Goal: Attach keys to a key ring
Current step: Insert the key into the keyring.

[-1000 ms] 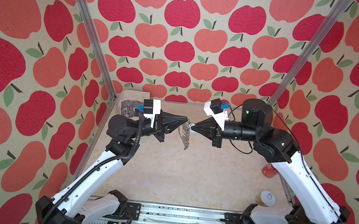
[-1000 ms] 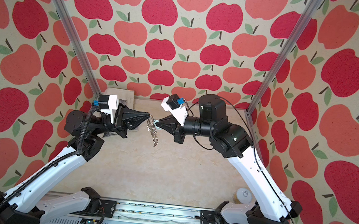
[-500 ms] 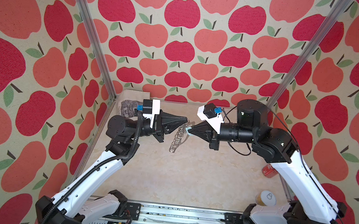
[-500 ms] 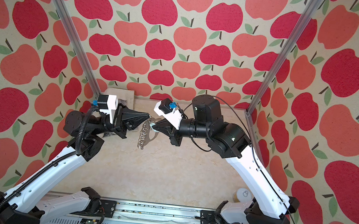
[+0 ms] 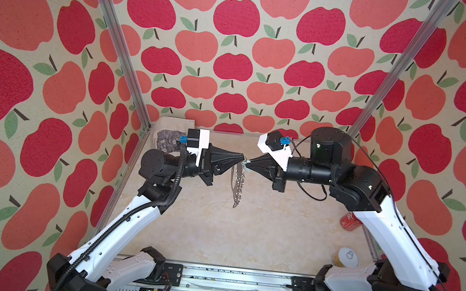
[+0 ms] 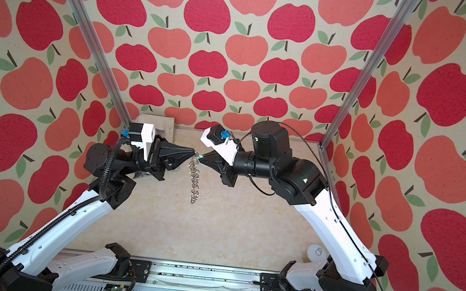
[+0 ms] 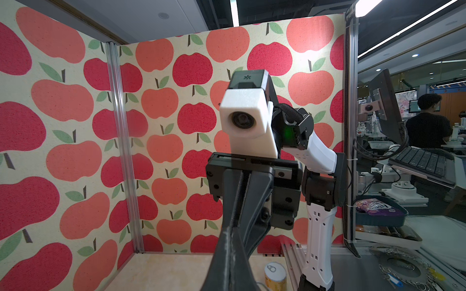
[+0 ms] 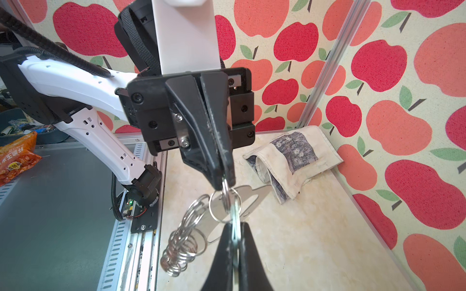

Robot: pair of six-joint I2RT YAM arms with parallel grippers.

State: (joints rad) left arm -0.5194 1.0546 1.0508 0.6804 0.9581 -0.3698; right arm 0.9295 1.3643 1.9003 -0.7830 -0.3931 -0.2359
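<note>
Your left claw [image 5: 241, 156] reaches out level, fingers pressed together on a top wire loop of the key ring [image 5: 239, 182], which hangs edge-on straight below its tips, clear of the table [image 5: 246, 236]. Your right claw [image 5: 250, 163] meets it tip to tip, pinching the key [image 5: 246, 162] just beside that loop. Only the right wrist view shows the loops fanned out and the plate's cutout. A cloth [image 5: 167, 140] lies behind the left claw. A red can [image 5: 350, 222] and a yellow can [image 5: 345, 257] sit to the right of the right claw, near the table edge. Bare table lies beneath both claws.
</note>
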